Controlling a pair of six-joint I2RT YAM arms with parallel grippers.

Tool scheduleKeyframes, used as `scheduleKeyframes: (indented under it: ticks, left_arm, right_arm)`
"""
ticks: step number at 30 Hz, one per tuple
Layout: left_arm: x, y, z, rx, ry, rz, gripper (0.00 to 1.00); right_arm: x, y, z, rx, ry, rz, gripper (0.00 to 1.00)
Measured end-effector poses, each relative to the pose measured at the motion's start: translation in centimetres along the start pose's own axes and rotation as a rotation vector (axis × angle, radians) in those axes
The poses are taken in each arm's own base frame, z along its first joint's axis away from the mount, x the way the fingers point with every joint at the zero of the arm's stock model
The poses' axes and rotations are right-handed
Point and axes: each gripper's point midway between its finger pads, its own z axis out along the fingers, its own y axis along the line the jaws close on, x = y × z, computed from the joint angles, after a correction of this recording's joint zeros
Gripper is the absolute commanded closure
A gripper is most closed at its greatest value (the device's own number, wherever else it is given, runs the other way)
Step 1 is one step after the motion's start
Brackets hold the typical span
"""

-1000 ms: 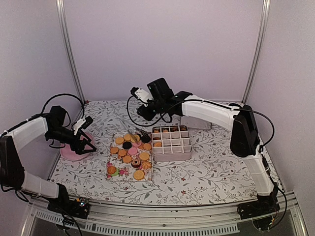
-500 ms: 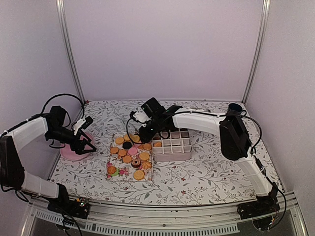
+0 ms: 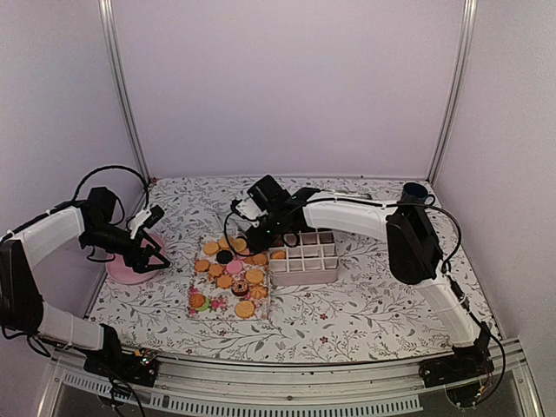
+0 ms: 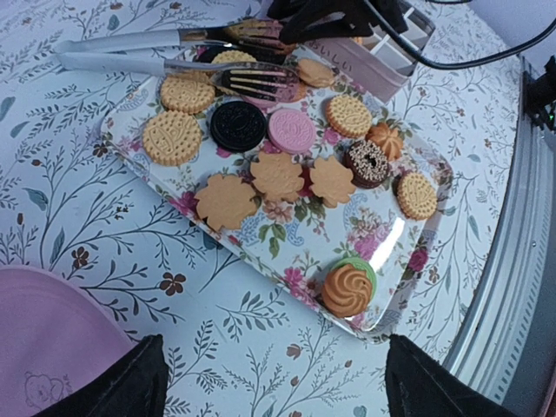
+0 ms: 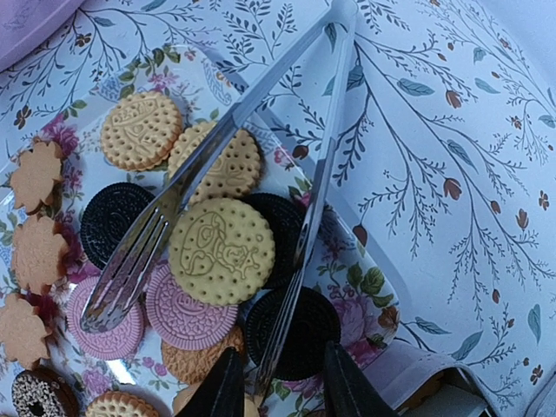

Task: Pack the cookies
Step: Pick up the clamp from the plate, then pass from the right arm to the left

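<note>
Plainly, the cookies [image 4: 278, 174] lie spread in loose rows on a flowered tray [image 4: 261, 236] at the lower middle of the overhead view, on the leaf-patterned surface [image 3: 365, 304]. A few more sit in the upper left cells of the white divided box [image 3: 302, 271], which stands just beside the tray's right edge. A pair of metal tongs [image 4: 130, 40] lies across the tray's far end, its forked tips resting on tan, pink and black biscuits and covering part of them. The right gripper [image 5: 282, 349] hangs low over that same end, next to the box corner. Its jaws stand partly apart with the tip of one tong arm in the gap; I cannot tell whether either finger touches it. The left gripper [image 3: 155, 252] hovers at the left of the overhead view, well apart from the tray, above the rim of a pink plate [image 4: 43, 339], with its jaws spread wide and nothing between them. A dark round container [image 3: 414, 188] stands at the far right corner behind the right arm.
</note>
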Motion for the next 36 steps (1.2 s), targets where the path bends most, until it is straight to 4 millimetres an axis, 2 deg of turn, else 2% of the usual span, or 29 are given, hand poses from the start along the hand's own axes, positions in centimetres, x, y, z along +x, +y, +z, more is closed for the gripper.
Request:
scheduleKeyframes:
  ticks: [2,5,14,17,20,23,27,32,36]
  left_arm:
    - [0.0,0.0,0.0,0.0,0.0,-0.001,0.13]
    - [0.0,0.0,0.0,-0.001,0.0,-0.001,0.13]
    - [0.0,0.0,0.0,0.0,0.0,0.0,0.13]
    - [0.0,0.0,0.0,0.001,-0.001,-0.001,0.13]
    - [-0.1,-0.1,0.0,0.005,-0.005,-0.001,0.09]
    - [-0.4,-0.3,-0.1,0.017,-0.021,-0.003,0.01]
    - [-1.9,-0.8,-0.8,0.039,-0.073,-0.005,0.01]
    - [-6.1,-2.1,-3.1,0.078,-0.207,0.033,0.01]
    - [-10.2,-4.4,-6.1,0.15,-0.352,0.075,0.11]
  right_arm:
    - [0.1,0.0,0.0,0.011,0.004,-0.002,0.79]
    - [0.2,0.1,0.2,0.021,0.006,0.001,1.0]
    - [-0.6,0.2,0.4,0.049,-0.031,0.027,1.0]
    - [-0.3,0.4,0.8,0.053,-0.051,0.047,1.0]
    - [-0.1,0.5,0.1,0.059,-0.077,0.081,1.0]
    - [-0.6,0.8,-1.6,0.057,-0.128,0.134,1.0]
    - [-3.5,1.5,-5.8,0.032,-0.284,0.211,1.0]
    - [-8.7,3.9,-12.4,-0.097,-0.568,0.315,1.0]
    - [-11.3,5.9,-15.4,-0.231,-0.741,0.377,1.0]
